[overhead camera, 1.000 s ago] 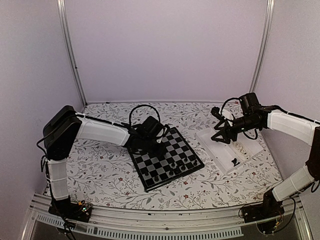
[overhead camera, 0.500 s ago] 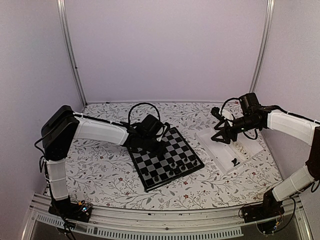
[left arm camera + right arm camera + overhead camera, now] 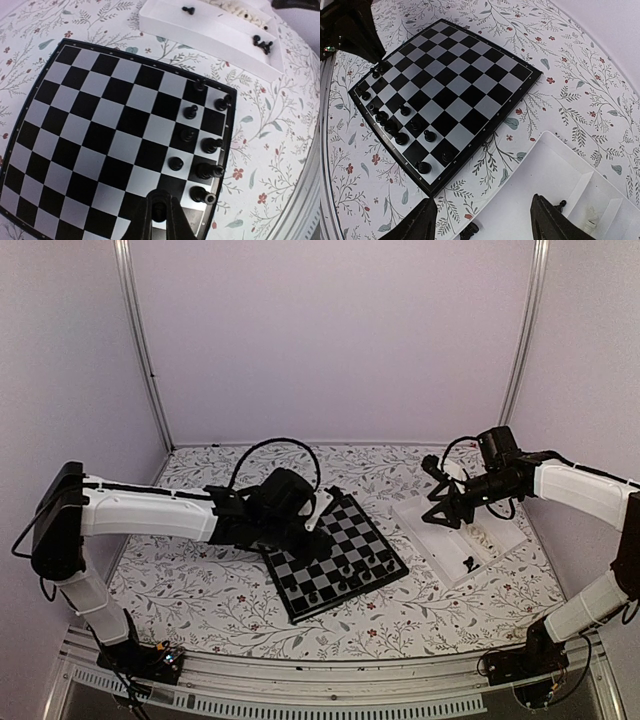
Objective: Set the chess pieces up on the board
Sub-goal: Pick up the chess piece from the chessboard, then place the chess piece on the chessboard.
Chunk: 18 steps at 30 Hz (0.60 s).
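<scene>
Our left gripper pinched a tiny black chess piece; we judged it must land upright, centred on a flat black-and-grey checked board square; right gripper spread

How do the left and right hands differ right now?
The left hand is shut on a black piece; the right hand is wide open and holds nothing. The left hand is over the board; the right hand is over the tray, beside the board. Both have dark fingers aimed down at the table.
</scene>
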{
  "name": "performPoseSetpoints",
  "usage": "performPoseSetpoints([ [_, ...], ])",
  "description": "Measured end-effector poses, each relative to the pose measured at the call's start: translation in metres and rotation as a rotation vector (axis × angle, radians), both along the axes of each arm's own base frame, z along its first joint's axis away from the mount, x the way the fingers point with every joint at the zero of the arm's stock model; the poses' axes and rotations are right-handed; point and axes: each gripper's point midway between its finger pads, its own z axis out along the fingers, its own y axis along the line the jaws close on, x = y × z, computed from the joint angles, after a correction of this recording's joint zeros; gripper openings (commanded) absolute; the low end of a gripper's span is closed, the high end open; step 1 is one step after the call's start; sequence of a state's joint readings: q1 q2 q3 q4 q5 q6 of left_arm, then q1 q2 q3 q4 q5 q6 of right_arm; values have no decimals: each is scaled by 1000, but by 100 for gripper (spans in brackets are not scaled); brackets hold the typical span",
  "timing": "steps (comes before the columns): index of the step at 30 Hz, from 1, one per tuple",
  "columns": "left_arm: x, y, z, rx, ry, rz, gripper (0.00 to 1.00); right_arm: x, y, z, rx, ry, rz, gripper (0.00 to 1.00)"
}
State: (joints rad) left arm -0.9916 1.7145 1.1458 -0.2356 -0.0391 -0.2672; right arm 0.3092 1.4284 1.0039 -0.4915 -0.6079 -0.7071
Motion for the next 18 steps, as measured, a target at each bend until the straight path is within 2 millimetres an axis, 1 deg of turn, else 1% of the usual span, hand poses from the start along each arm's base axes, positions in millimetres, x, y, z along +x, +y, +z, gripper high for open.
performPoseSetpoints([
  [2, -12, 1, -1, 6, 2, -34, 6, 0, 0, -1, -1, 3, 0, 68],
  [6, -36, 8, -22, 50, 52, -95, 6, 0, 0, -1, -1, 3, 0, 68],
  [9, -43, 12, -31, 74, 79, -112, 6, 0, 0, -1, -1, 4, 0, 68],
  [18, -63, 0, -48, 94, 119, -180, 6, 0, 0, -5, -4, 17, 0, 68],
])
